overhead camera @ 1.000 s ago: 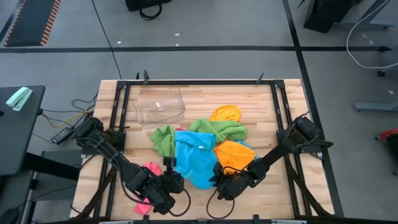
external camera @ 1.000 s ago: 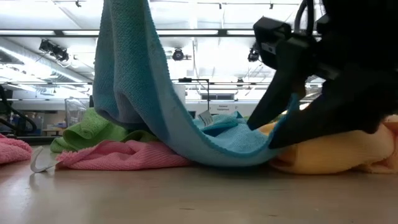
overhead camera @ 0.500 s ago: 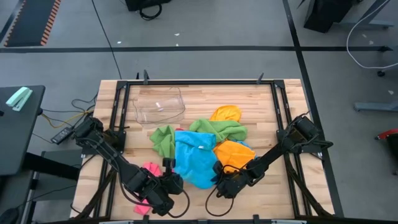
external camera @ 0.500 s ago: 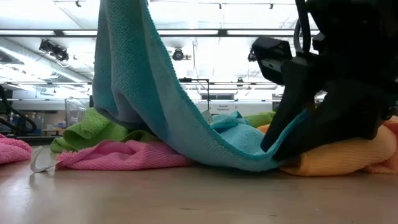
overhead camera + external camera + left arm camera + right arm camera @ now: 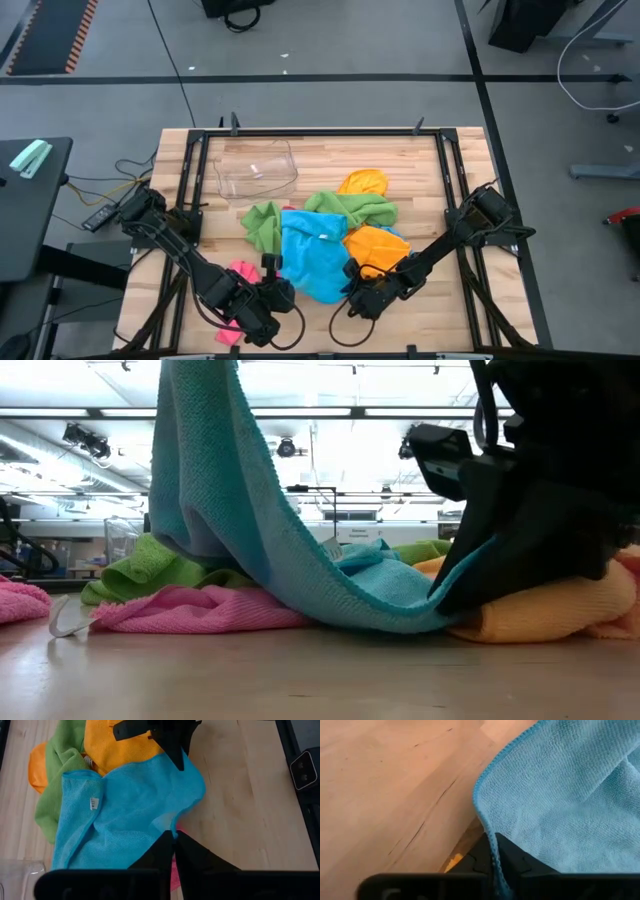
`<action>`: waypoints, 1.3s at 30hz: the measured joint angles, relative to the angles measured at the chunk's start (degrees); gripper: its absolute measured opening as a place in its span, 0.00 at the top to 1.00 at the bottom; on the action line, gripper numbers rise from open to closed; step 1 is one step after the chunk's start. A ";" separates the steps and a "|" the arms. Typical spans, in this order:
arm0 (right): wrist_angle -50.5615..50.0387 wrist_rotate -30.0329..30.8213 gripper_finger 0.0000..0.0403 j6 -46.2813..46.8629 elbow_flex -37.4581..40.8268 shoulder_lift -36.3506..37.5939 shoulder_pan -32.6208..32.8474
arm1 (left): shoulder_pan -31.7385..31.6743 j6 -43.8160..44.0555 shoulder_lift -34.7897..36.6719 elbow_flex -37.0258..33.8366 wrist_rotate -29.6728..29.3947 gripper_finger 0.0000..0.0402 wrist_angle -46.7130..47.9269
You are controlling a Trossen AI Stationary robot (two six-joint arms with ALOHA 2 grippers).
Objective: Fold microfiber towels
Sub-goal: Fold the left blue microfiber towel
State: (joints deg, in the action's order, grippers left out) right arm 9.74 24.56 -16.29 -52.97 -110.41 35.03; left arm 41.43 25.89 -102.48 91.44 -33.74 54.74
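both claws are over the near side of the table [image 5: 420, 160], the left raised and the right down low, each pinching a corner of the blue towel [image 5: 312, 258]: the left claw [image 5: 274, 296] is clamped on its near-left corner, the right claw [image 5: 356, 297] on its near-right. the near hem is running crosswise between them. the towel is lying rumpled, overlapping green [image 5: 350, 208], orange [image 5: 378, 245] and pink [image 5: 243, 272] ones behind.

Blue towel [image 5: 312, 262] atop colourful towel heap
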 joint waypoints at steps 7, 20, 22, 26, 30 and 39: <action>0.01 -0.20 0.99 0.10 0.00 0.00 0.01 | 0.00 -0.15 0.00 0.00 -0.01 0.98 0.00; 0.24 -2.27 1.00 4.16 0.00 0.02 0.51 | 0.30 0.57 -0.89 0.00 -0.05 0.97 -1.16; -0.48 -2.55 1.00 4.08 0.00 0.88 1.36 | 0.65 0.51 -2.34 -0.02 0.09 0.98 -2.00; -1.12 -2.67 1.00 4.42 -0.03 4.47 2.81 | 1.66 0.48 -5.19 -0.07 0.28 0.96 -2.26; -4.68 -2.64 1.00 6.31 -0.07 7.46 3.36 | 2.57 0.45 -6.18 -0.07 0.27 0.94 -3.68; -12.46 -4.04 1.00 15.04 0.00 17.40 3.42 | 3.04 -1.63 -3.50 -0.05 -0.16 0.96 -8.26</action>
State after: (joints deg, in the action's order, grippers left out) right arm -2.72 20.51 -1.25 -52.97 -93.01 38.46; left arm 44.47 24.26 -105.98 91.39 -33.89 46.48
